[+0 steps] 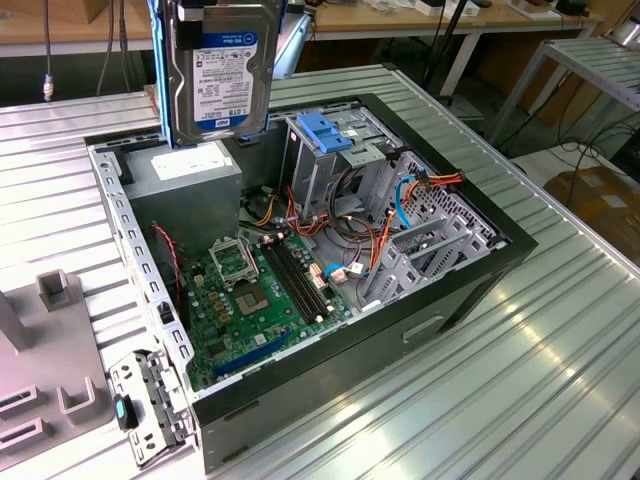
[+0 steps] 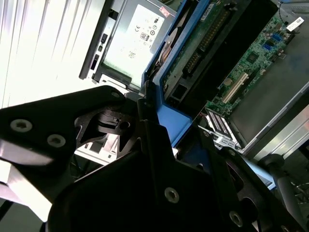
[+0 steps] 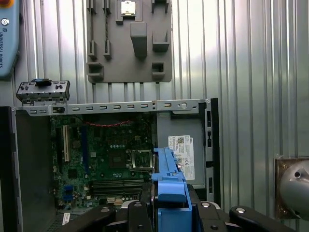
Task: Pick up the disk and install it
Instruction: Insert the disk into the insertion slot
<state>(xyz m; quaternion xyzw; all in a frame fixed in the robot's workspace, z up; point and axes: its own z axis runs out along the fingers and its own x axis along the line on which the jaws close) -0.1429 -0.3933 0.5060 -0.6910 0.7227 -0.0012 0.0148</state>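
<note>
disk (image 1: 222, 70) at the upper left-centre of the exterior view, standing on edge with its top cut off by the frame, label facing the camera, blue side rail (image 1: 160, 70) on the exterior view's left. it is up over the open computer case (image 1: 470, 290), not in any bay. its lower edge overlaps the top of the grey metal box (image 1: 190, 185) with the white sticker; can't tell whether they touch.

gripper (image 3: 169, 209) points straight down, black fingers (image 3: 137, 212) closed on either side of the disk (image 3: 169, 179), seen edge-on with its blue rail toward the lens. in the second wrist view the black gripper body (image 2: 145, 193) flanks the same blue rail (image 2: 170, 121). first wrist view looks straight down into the case, so the wrist is vertical above it.

inside the case: green motherboard (image 1: 255, 290), grey cage topped by a blue latch piece (image 1: 328, 130) just to the exterior view's right of the disk, orange and red cables (image 1: 420, 185). case sits on a ribbed metal table (image 1: 540, 380). grey fixture plate (image 1: 50, 350) at lower left, small bracket panel (image 1: 150, 405) beside it.
</note>
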